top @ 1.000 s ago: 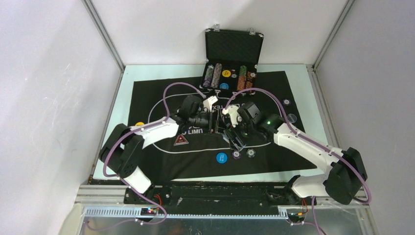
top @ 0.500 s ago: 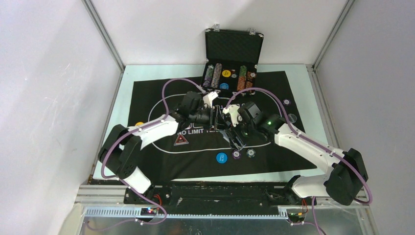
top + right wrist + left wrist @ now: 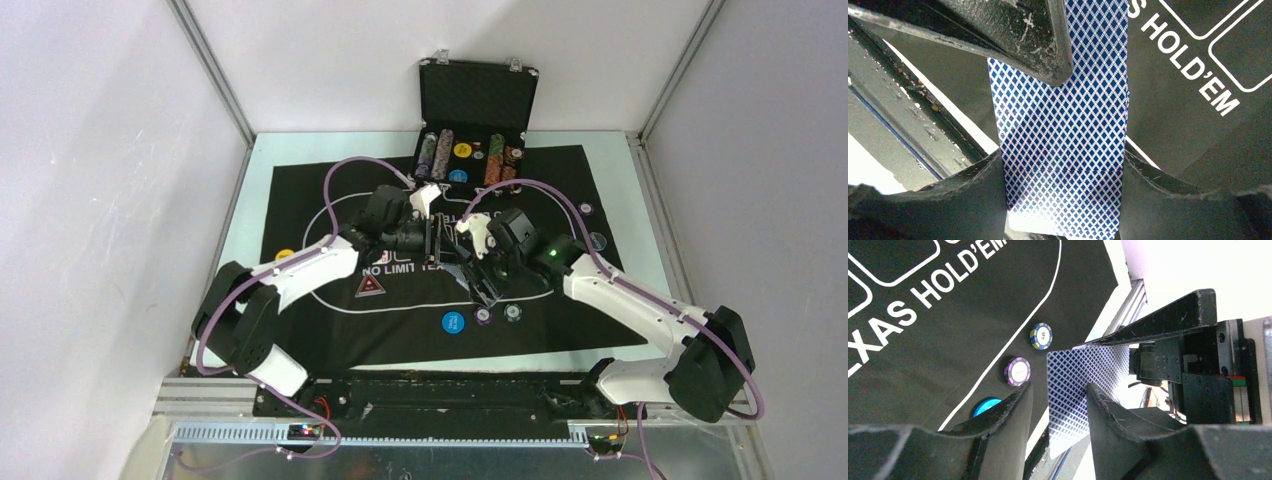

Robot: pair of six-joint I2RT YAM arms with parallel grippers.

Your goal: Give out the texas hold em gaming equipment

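Note:
Over the middle of the black mat (image 3: 320, 200) my two grippers meet. My right gripper (image 3: 1062, 167) is shut on blue-backed playing cards (image 3: 1063, 130), clamped by their side edges. My left gripper (image 3: 1059, 390) straddles the same cards (image 3: 1073, 385). One of its fingers (image 3: 1023, 35) lies across the card backs, while a narrow gap shows beside the other finger (image 3: 1015, 410). Whether it grips is unclear. On the mat below lie a blue-and-yellow chip (image 3: 1041, 335), a purple chip (image 3: 1018, 371) and a blue button (image 3: 984, 405).
The open black case (image 3: 478, 95) stands at the back with rows of chips. A yellow button (image 3: 285, 254) lies at the mat's left edge, and two chips (image 3: 586, 209) (image 3: 597, 241) at its right edge. The blue button (image 3: 453, 322) lies near the front.
My left gripper's jaws have narrowed around the cards and its arm has shifted slightly away from the base. The right gripper has kept its hold and place.

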